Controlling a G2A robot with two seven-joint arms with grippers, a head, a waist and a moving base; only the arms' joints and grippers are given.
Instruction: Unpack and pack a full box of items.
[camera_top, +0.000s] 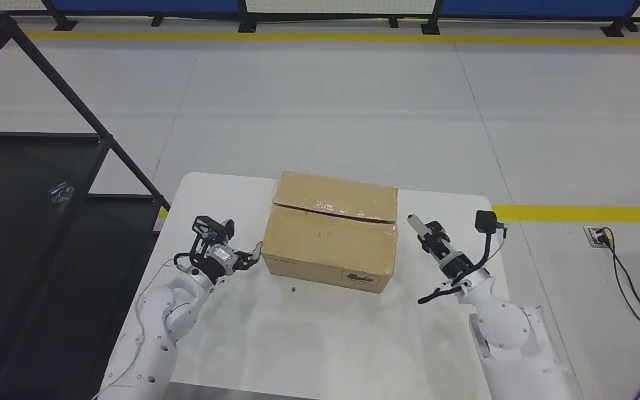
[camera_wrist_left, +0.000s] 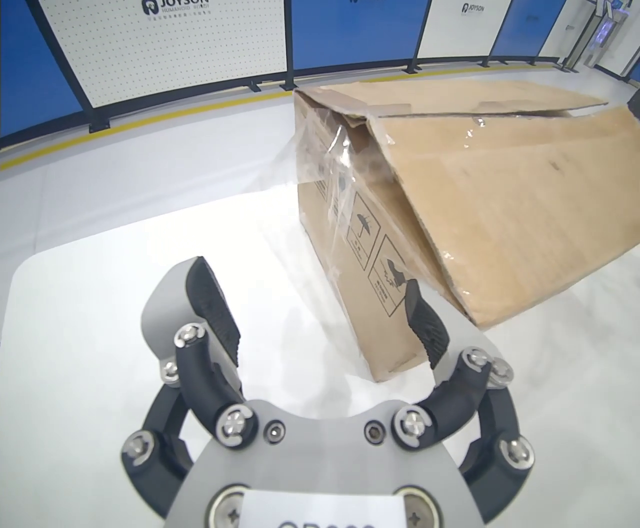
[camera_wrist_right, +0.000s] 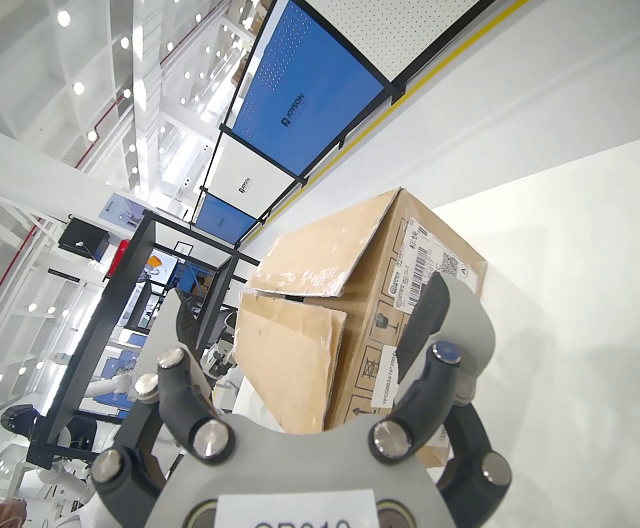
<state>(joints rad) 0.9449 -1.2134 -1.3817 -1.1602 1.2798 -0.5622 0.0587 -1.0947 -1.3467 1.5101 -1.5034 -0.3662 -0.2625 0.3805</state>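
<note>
**Box in the mid, one open gripper at each end**

The brown cardboard box (camera_top: 330, 225) sits near the middle of the white table (camera_top: 300, 340), a bit toward 12 o'clock. Its long way runs from 9 to 3 o'clock. The crack between the two top flaps runs the same way. The flaps are folded over but not flat, w/ bits of clear tape on them. Can't see inside, so no items to tell of.

The left gripper (camera_top: 245, 255) is at the box's 9 o'clock end, low by the table, w/ its fingers spread wide & nothing in them. In the left wrist view the left gripper (camera_wrist_left: 306, 277) points at the short end wall of the box (camera_wrist_left: 500, 200), the one w/ little picture signs.

The right gripper (camera_top: 420, 225) is at the 3 o'clock end, higher up, fingers spread wide too & holding nothing. In the right wrist view the right gripper (camera_wrist_right: 310, 292) looks along the box (camera_wrist_right: 300, 320) at the flap edges.

My guess: unpacking hasn't begun, flaps come 1st. Both grippers are just beside the box; the left one looks a bit nearer. A flap edge lies along 9 to 3, so fingers need to come at it from 6 or 12.
</note>
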